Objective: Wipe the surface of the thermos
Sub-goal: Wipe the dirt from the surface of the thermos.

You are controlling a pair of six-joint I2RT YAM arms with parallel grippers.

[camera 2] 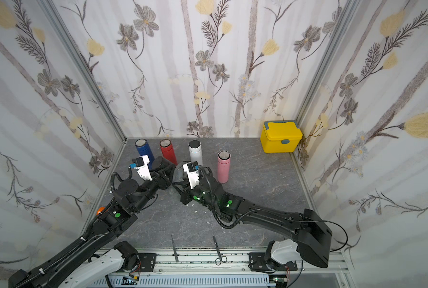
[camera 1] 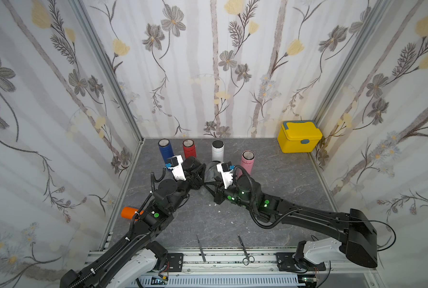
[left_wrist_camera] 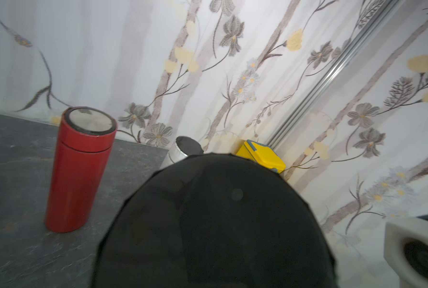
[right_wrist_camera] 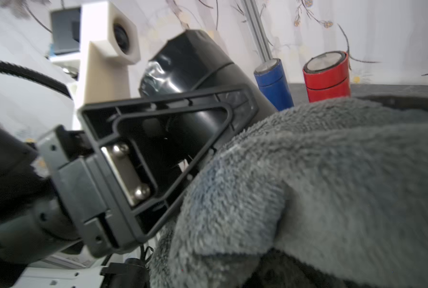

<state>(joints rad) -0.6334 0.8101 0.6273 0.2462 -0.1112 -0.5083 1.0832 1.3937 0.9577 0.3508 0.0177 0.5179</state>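
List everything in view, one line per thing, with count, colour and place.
blue thermos: 1, blue, upright, back left
red thermos: 1, red, upright, beside the blue one
white thermos: 1, white, dark lid, upright, back centre
pink thermos: 1, pink, upright, right of the white one
black thermos: 1, black, in the left grip
orange cylinder: 1, orange, lying at the left edge
grey cloth: 1, grey, in the right grip
yellow box: 1, yellow, back right corner
scissors: 1, metal, front edge
thin metal tool: 1, left of the scissors
table: 1, dark grey
left end effector: 1, black, shut on the black thermos
right end effector: 1, black, shut on the cloth
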